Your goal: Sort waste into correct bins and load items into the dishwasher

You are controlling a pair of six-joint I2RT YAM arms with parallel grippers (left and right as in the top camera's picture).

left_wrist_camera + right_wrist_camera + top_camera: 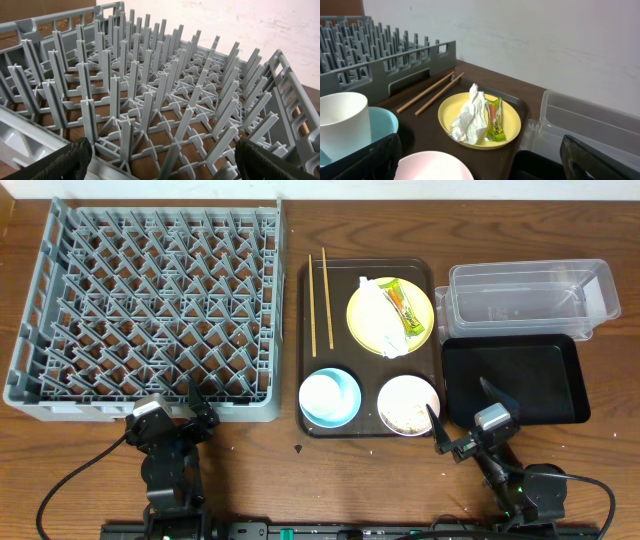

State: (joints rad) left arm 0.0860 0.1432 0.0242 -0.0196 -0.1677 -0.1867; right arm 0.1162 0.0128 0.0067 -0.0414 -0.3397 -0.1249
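The grey dishwasher rack point(150, 300) fills the left of the table, its pegs bare. A yellow plate point(390, 315) carries a crumpled napkin point(378, 315) and a green-and-orange wrapper point(405, 308). Chopsticks point(320, 300) lie left of the plate. In front stand a light blue bowl point(330, 397) and a small white bowl point(408, 404) with rice scraps in it. At the right are the clear tub point(530, 298) and the black tray point(515, 380). My left gripper point(165, 165) is open at the rack's near edge. My right gripper point(480, 165) is open and empty, near the white bowl point(432, 167).
Plate, bowls and chopsticks all rest on a dark brown serving tray point(368, 240) between rack and bins. A white cup-like insert point(342, 120) sits in the blue bowl. Bare wooden table runs along the front, where both arm bases stand.
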